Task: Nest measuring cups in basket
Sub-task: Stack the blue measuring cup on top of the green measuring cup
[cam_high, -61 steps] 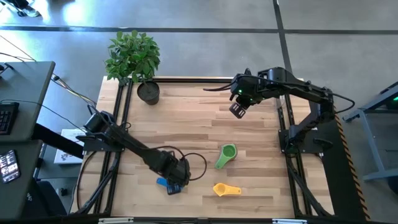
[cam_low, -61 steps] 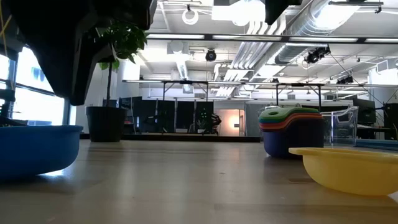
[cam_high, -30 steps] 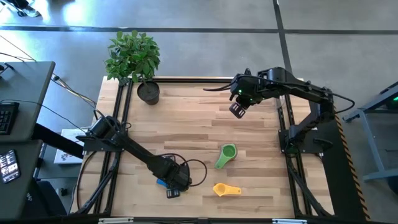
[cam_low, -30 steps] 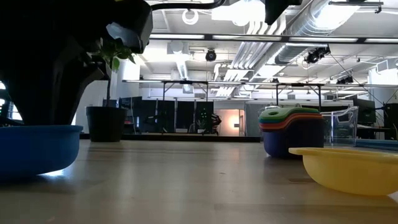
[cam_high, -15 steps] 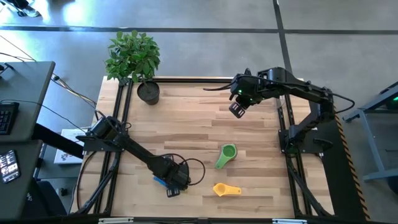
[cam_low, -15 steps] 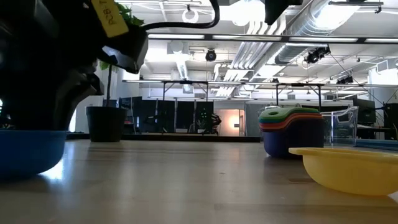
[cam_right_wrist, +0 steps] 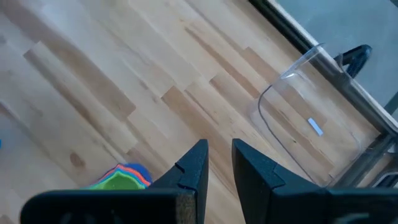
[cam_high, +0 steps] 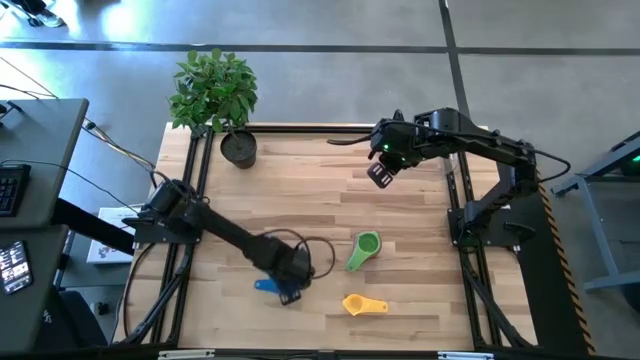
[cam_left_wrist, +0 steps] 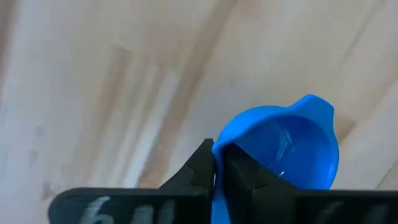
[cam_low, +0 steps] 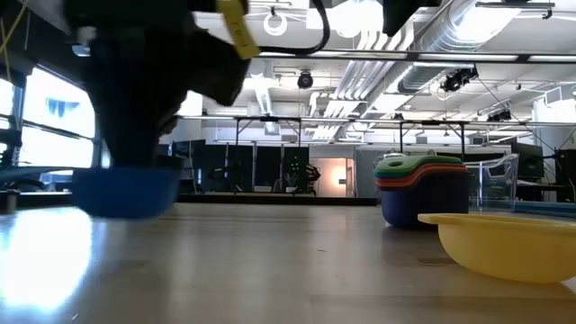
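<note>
One blue cup [cam_left_wrist: 292, 149] is hanging just above the table's [cam_high: 300, 190] front-left part, the left gripper [cam_left_wrist: 219, 168] clenching its rim for carrying toward the nested stack [cam_low: 421, 184]; the right gripper [cam_right_wrist: 217, 163], holding nothing with its fingers slightly parted, is hovering near the basket [cam_right_wrist: 311, 134]

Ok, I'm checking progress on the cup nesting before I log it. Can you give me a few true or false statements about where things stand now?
1. The left gripper is shut on the blue cup. True.
2. The yellow cup sits in the basket. False: it lies on the table, near the front edge.
3. The right gripper holds a cup. False: nothing is between its fingers.
4. A green cup tops a nested stack on the table. True.
5. The basket holds cups. False: it looks empty.
</note>
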{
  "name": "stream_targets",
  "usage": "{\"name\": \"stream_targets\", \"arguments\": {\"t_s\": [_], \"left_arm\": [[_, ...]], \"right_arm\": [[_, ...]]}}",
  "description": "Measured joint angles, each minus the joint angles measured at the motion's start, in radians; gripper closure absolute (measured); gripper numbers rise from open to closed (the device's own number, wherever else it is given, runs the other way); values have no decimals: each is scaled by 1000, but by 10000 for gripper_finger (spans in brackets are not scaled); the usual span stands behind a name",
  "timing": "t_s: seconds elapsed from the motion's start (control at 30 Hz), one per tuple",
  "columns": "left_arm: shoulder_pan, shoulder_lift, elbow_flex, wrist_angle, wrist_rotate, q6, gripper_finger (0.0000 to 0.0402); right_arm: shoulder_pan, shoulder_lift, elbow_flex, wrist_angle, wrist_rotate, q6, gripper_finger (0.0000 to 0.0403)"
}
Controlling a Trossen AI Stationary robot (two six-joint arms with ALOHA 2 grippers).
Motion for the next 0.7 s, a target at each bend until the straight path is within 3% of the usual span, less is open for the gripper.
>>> {"name": "stream_targets", "arguments": {"t_s": [0.37, 0.7], "left_arm": [[171, -49, 122, 149, -72, -35, 394], [316, -49, 194, 309, -74, -88, 394]], "right_arm": [[0, 0, 0, 0, 96, 133, 339], [-10, 0, 0, 0, 224, 222, 339]]}}
